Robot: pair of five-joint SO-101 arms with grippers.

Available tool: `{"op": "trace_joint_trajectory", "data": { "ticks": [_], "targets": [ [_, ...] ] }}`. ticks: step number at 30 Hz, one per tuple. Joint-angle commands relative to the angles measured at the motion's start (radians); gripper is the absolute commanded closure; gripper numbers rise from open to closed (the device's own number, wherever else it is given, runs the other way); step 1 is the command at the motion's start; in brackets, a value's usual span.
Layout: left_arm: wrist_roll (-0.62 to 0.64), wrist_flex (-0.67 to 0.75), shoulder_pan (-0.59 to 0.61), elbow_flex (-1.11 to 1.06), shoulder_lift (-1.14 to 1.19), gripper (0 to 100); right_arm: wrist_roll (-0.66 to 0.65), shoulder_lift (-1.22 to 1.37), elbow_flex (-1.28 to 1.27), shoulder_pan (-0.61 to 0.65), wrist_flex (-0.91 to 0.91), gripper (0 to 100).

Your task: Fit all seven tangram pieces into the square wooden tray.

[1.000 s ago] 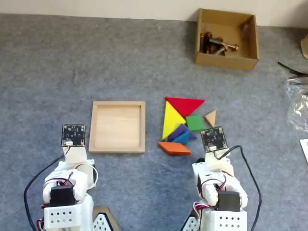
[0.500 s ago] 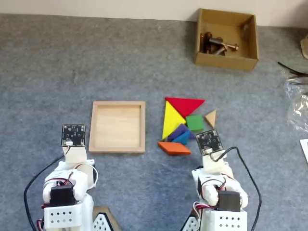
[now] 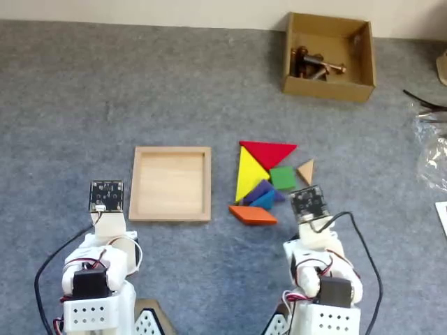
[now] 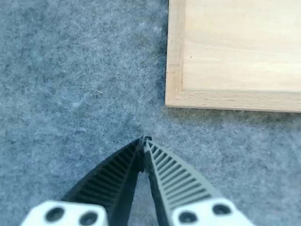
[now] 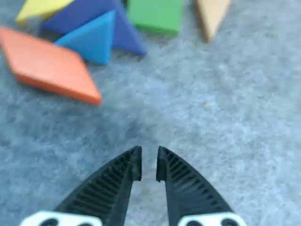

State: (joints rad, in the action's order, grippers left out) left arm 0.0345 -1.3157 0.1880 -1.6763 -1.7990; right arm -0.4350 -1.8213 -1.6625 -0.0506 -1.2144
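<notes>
The square wooden tray (image 3: 171, 209) lies empty on the grey carpet, and its near corner (image 4: 175, 98) is just ahead of my left gripper (image 4: 145, 140), which is shut with nothing in it. To the tray's right lie the pieces: red triangle (image 3: 267, 152), yellow triangle (image 3: 248, 173), green square (image 3: 283, 178), tan triangle (image 3: 306, 169), dark blue triangle (image 3: 258, 189), light blue triangle (image 3: 265, 200) and orange parallelogram (image 3: 253, 215). My right gripper (image 5: 147, 163) hovers over bare carpet with a narrow gap between its fingers, short of the orange parallelogram (image 5: 49, 66) and light blue triangle (image 5: 96, 40).
A cardboard box (image 3: 328, 85) holding small metal parts stands at the back right. Clear plastic wrapping (image 3: 433, 150) and a cable lie at the right edge. My left arm (image 3: 106, 197) and right arm (image 3: 309, 202) stand at the near edge.
My right arm's wrist swung a little to the left and has come back to the right. The left arm, the tray and the pieces have not moved.
</notes>
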Motion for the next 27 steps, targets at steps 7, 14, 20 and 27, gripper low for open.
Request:
{"op": "trace_joint_trajectory", "data": {
  "ticks": [7, 14, 20, 27],
  "targets": [
    [0.003, -0.008, 0.008, -0.021, 0.007, 100, -0.014, 0.001, 0.150, -0.062, 0.042, 93.1],
    [0.003, -0.008, 0.008, -0.021, 0.007, 100, -0.009, 0.275, 0.360, -0.062, 0.022, 90.0],
    [0.003, -0.008, 0.008, -0.021, 0.007, 100, -0.009, 0.605, 0.578, -0.062, 0.019, 90.0],
    [0.003, -0.008, 0.008, -0.021, 0.007, 100, -0.012, 0.941, 0.780, -0.056, -0.059, 90.0]
  ]
}}
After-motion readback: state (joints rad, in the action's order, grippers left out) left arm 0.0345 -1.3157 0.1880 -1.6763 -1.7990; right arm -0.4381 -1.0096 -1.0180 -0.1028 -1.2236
